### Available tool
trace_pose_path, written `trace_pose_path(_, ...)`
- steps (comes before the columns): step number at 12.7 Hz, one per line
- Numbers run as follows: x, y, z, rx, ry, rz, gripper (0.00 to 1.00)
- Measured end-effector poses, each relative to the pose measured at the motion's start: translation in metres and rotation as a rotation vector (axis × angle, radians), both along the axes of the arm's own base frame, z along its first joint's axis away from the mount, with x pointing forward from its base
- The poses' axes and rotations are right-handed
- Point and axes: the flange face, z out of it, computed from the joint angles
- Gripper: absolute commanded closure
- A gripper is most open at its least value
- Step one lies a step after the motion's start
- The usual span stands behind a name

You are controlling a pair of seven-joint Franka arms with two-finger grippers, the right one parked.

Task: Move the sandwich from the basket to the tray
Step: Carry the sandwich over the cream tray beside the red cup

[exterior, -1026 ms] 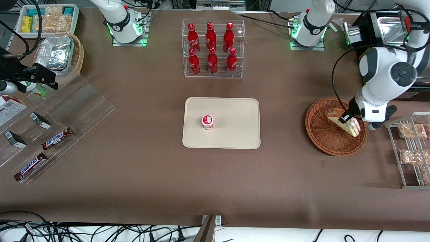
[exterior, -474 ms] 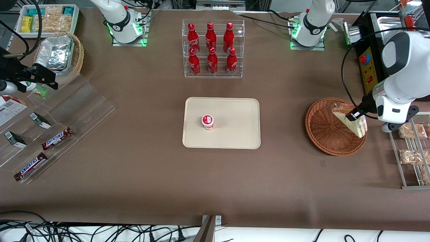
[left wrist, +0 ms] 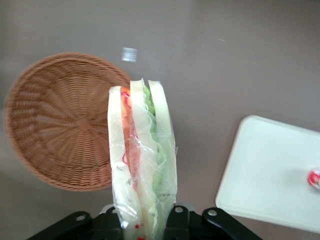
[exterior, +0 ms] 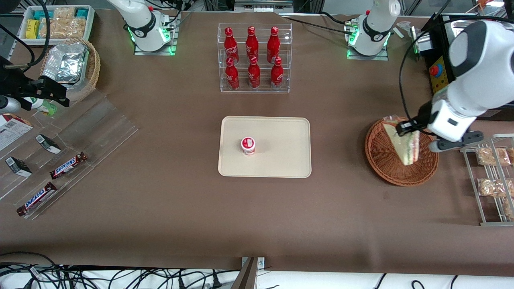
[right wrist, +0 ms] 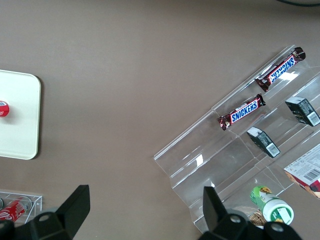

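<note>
Front view: one sandwich (exterior: 403,145), one reddish wicker basket (exterior: 387,164), one cream tray (exterior: 281,152). The gripper (exterior: 406,128) hangs over the basket, jaws clamped on the sandwich's upper edge, so the wedge dangles above the basket and isn't resting in it. The tray sits mid-desk, well apart from the basket toward the parked arm's end, and one small red-lidded cup (exterior: 248,145) already stands on it. Six red bottles (exterior: 252,56) sit in a clear rack, farther from the camera than the tray. Two Snickers bars (exterior: 68,165) lie on a clear stepped stand toward the parked arm's end. Bagged snacks (exterior: 490,156) sit on a metal rack just beside the basket. The brown desk (exterior: 341,132) between basket and tray is bare.

Left wrist view: the sandwich (left wrist: 142,165) shows edge-on, white bread slices with orange, red and green layers under crinkly clear wrap. The basket (left wrist: 55,125) looks empty, and the tray (left wrist: 270,175) shows too.

Right wrist view: two Snickers bars (right wrist: 242,111), two dark little boxes (right wrist: 264,142), the tray's rim (right wrist: 25,125).
</note>
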Motion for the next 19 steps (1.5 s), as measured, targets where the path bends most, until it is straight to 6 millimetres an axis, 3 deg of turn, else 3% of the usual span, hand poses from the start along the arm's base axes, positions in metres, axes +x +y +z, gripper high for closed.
trace_pose_path(4, -0.018, -0.099, -0.001, -0.037, -0.023, -0.172, 1.00)
trace_pose_path(8, -0.033, -0.167, -0.028, -0.086, 0.003, -0.293, 0.99)
trace_pose_path(14, -0.047, -0.240, -0.082, -0.068, -0.007, -0.327, 0.98)
trace_pose_path(17, -0.056, -0.274, -0.125, -0.022, -0.026, -0.298, 0.98)
trace_pose_path(19, -0.059, -0.287, -0.159, 0.006, -0.025, -0.294, 0.98)
